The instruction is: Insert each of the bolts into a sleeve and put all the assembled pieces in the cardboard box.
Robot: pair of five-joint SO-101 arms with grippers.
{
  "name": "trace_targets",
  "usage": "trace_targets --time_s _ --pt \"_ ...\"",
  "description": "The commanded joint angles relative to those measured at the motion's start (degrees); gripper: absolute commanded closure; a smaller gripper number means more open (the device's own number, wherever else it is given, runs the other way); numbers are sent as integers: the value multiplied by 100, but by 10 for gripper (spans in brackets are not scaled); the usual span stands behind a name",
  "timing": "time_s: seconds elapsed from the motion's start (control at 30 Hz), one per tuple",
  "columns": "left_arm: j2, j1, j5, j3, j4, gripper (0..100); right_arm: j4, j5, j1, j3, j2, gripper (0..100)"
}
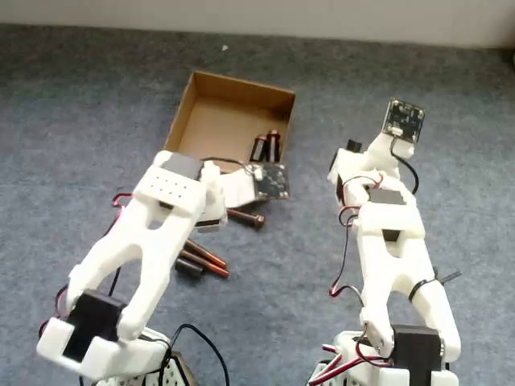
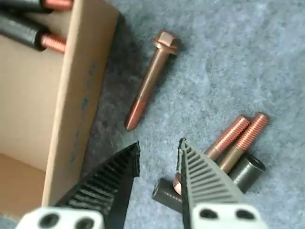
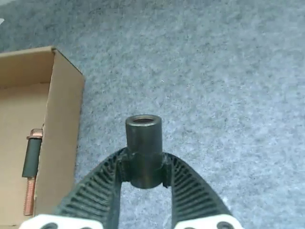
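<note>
Now your right hand (image 3: 144,160) clamps a dark metal sleeve (image 3: 143,133); your part-open, empty left hand (image 2: 158,144) should next fetch the copper hex bolt (image 2: 150,78).

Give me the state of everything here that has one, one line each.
Brown cardboard box: open-topped, holding two sleeved bolts.
Left claw: open, empty, over the carpet.
Right claw: shut on a dark cylindrical sleeve, hollow end empty.
Copper-coloured hex-head bolt: lying loose on carpet, unsleeved.
Two more copper bolts: lying outside box among dark sleeves.
</note>
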State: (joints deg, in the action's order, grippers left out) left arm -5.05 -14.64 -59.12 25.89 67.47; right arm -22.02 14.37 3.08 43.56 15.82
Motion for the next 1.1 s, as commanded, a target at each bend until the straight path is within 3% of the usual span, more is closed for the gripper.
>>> trace_targets --time_s 0.0,0.57,0.93,1.07 --pt "646 -312 -422 -743 35 840 136 97 -84 -171 347 991" --pt "2774 -734 -431 -2563 70 842 127 132 -242 -277 338 991" --pt "3468 -840 -413 -2870 53 844 127 132 -259 -286 338 991" --pt "3477 -936 -413 -2862 70 925 127 132 -251 -286 338 991"
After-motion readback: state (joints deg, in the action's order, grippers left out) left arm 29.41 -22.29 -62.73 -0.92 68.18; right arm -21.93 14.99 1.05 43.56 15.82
